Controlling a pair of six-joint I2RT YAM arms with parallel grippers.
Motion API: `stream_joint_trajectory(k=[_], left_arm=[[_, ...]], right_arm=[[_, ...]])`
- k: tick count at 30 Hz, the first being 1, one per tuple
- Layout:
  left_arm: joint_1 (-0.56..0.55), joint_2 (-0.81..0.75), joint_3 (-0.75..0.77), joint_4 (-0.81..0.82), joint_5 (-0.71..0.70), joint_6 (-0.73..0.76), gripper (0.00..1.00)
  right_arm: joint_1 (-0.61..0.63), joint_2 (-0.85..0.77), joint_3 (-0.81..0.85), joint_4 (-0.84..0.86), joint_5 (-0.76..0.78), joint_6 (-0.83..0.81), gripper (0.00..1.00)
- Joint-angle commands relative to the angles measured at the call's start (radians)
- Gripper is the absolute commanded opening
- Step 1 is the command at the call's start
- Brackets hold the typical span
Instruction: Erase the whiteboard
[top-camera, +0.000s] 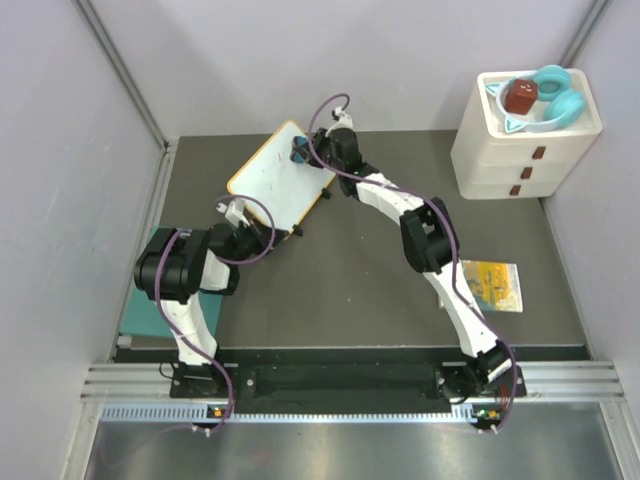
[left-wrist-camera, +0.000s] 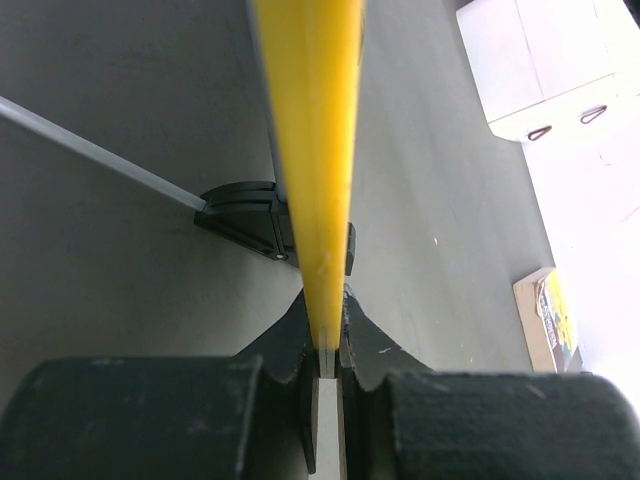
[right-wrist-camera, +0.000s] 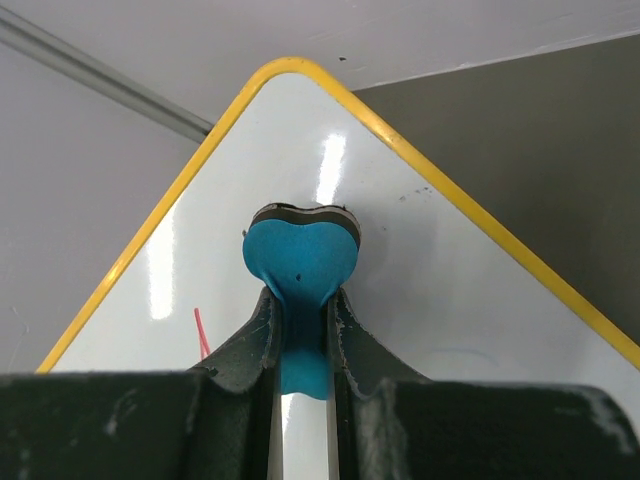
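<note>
The whiteboard (top-camera: 280, 175), white with a yellow-orange rim, lies tilted at the back left of the mat. My left gripper (top-camera: 243, 222) is shut on its near rim, which shows edge-on in the left wrist view (left-wrist-camera: 312, 150) between my jaws. My right gripper (top-camera: 303, 150) is shut on a blue eraser (right-wrist-camera: 300, 262) and presses it on the board's face (right-wrist-camera: 430, 270) near the far corner. A short red mark (right-wrist-camera: 201, 332) remains on the board just left of my right fingers (right-wrist-camera: 250, 340).
A white drawer unit (top-camera: 520, 150) stands at the back right, with a teal object and a red-brown block on top. A colourful booklet (top-camera: 490, 285) lies at the right. A teal mat (top-camera: 145, 315) lies under the left arm. Grey walls close in both sides.
</note>
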Motion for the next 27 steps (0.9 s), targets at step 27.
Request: stream_joint_trajectory(k=[27], left_arm=[[-0.046, 0.031, -0.030, -0.094, 0.170, 0.022, 0.00]], right_arm=[[0.096, 0.004, 0.133, 0.082, 0.092, -0.079, 0.00]])
